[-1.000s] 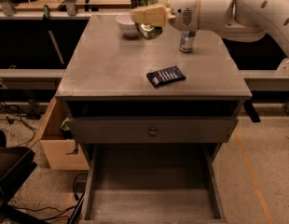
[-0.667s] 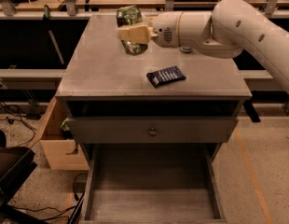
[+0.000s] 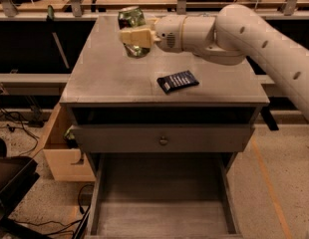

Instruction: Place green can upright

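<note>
At the table's [image 3: 94, 81] far left, the gripper [image 3: 127, 35] clamps the green can [image 3: 131, 18], dark packet [image 3: 177, 80] well apart

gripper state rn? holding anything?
Gripper: closed on the green can, held at the back-left part of the cabinet top.

Warm, rather dim light falls from above onto the bench [image 3: 99, 78], giving its grey top a dull, even sheen with no hard glare. The gripper [image 3: 137, 36], over the bench's far left part with its jaws clamped on the green can [image 3: 131, 18], is the brightest thing, pale cream. The can glints. The open lower drawer [image 3: 162, 218] lies in shadow.
</note>
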Controlling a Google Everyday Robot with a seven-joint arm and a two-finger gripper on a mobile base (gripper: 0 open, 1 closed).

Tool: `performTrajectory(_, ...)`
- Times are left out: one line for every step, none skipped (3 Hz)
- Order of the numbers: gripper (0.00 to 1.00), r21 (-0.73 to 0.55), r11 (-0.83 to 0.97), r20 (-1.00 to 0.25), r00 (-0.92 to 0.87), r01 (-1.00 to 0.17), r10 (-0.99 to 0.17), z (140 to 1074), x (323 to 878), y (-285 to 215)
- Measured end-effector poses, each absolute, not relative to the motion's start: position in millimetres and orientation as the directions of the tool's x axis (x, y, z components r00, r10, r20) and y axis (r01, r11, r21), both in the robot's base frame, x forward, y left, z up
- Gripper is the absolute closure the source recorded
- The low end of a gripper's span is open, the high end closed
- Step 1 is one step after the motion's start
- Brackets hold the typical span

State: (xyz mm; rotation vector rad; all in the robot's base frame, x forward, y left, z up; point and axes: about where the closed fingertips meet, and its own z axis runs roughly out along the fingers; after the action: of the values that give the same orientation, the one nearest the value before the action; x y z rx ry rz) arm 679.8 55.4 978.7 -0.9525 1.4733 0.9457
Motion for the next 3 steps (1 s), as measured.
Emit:
performTrajectory(1.00,-0.008,0.300,-1.000,-0.001,-0.954,-0.031,959.9,710.0,83.1)
performTrajectory(1.00,-0.070,0.217,-0.998,0.068,-0.974,-0.017,943.3,731.7,103.4)
performTrajectory(1.00,-0.114,0.151,-0.993,0.109,-0.982,-0.044,932.0,737.7,112.3)
